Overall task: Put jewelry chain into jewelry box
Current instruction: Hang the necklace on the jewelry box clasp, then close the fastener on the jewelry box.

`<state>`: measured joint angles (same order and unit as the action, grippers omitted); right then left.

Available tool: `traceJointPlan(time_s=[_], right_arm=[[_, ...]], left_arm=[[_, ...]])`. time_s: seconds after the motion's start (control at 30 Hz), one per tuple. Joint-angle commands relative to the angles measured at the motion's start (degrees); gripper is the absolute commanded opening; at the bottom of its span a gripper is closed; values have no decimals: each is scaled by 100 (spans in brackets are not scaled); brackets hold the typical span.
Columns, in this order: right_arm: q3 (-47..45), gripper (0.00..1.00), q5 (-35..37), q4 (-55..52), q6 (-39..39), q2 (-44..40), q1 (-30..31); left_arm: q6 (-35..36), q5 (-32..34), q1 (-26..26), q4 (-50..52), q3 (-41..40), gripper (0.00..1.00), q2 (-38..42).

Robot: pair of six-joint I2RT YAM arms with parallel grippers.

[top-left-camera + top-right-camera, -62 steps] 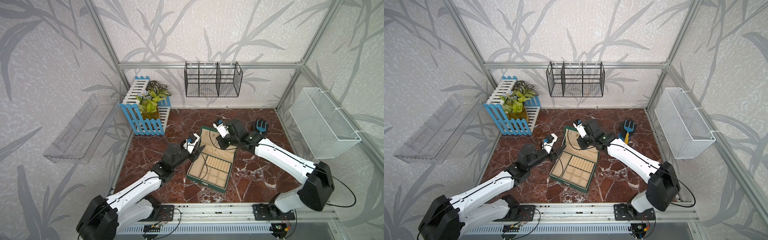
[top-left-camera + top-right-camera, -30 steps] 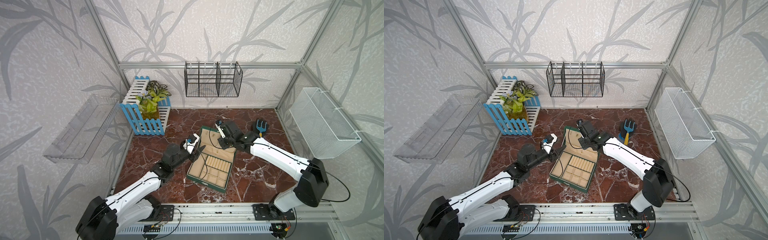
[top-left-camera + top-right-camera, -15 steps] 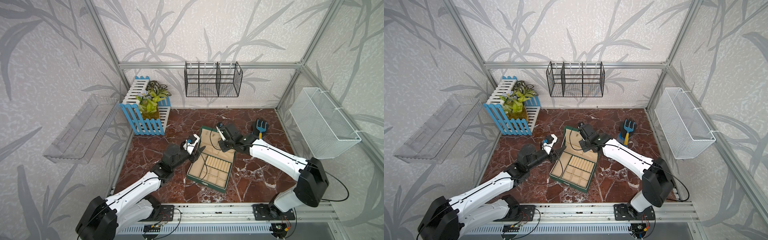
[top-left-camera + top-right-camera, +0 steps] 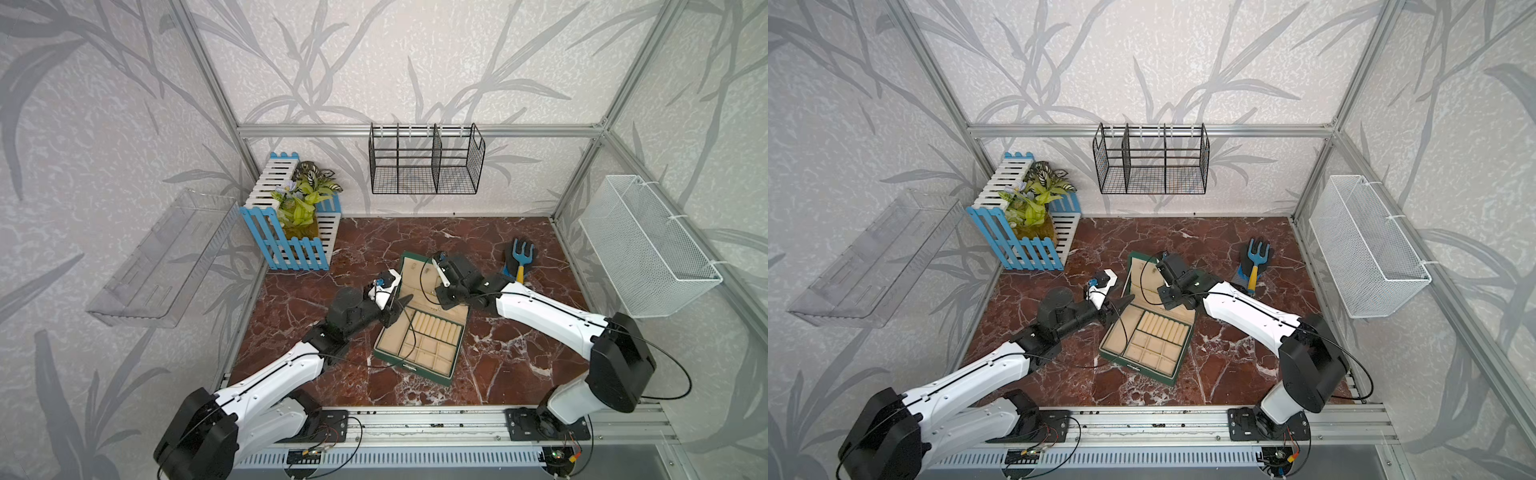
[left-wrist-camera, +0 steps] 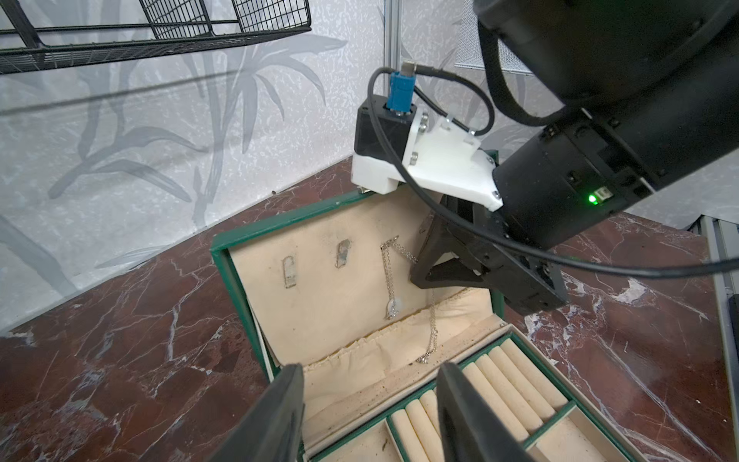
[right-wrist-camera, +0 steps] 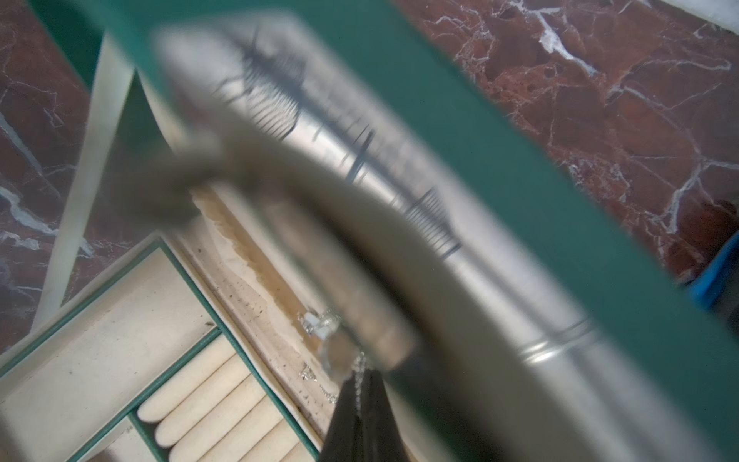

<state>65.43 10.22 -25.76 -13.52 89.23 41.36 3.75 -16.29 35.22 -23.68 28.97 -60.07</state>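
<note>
The dark green jewelry box [image 4: 409, 368] [image 4: 1133, 365] lies open mid-floor with its lid raised. In the left wrist view the thin silvery jewelry chain [image 5: 388, 280] hangs from a hook on the beige lid lining [image 5: 328, 304]. One strand runs from there to my right gripper [image 5: 438, 276], which is shut on it. A loose end drops to the lid pocket. In the right wrist view the shut tips [image 6: 362, 380] pinch the chain [image 6: 360, 366] close to the lid. My left gripper [image 5: 370, 404] [image 4: 401, 301] is open and empty over the box's left edge.
A blue hand fork [image 4: 519, 257] lies on a dark glove behind the right arm. A blue and white picket planter [image 4: 295, 220] stands at the back left. A black wire basket [image 4: 424, 162], a white mesh basket [image 4: 648, 245] and a clear shelf [image 4: 166, 257] hang on the walls.
My right gripper has turned and dipped a little closer to the inside of the lid, still shut. The left arm has stayed where it was.
</note>
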Motion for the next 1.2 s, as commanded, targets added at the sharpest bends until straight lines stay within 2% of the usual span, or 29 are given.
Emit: traceJointPlan(time_s=[0.0, 0.47, 0.6, 0.7, 0.9, 1.0, 1.03, 1.17], right_arm=[[-106, 0, -103, 62, -155, 69, 12], [-320, 2, -462, 349, -223, -171, 12], [-365, 23, -654, 260, -191, -577, 12], [-472, 43, -797, 127, -192, -985, 0], [-589, 58, -1243, -335, -37, -1961, -6], [-500, 67, -1311, -453, 407, -2481, -5], [-390, 73, -1273, -488, 763, -2592, -13], [28, 88, -1199, -700, 1853, -2349, -304]], left_arm=[[-99, -102, -10, -75, -59, 56, -55], [-148, -179, -15, -95, -41, 56, -179], [-185, -219, -15, -119, -41, 57, -206], [-204, -264, -13, -127, -32, 58, -238], [-330, -274, -13, -218, -45, 60, -316], [-417, -384, 5, -349, -42, 60, -400], [-430, -531, 15, -430, -25, 60, -482], [-582, -661, 49, -713, 23, 60, -768]])
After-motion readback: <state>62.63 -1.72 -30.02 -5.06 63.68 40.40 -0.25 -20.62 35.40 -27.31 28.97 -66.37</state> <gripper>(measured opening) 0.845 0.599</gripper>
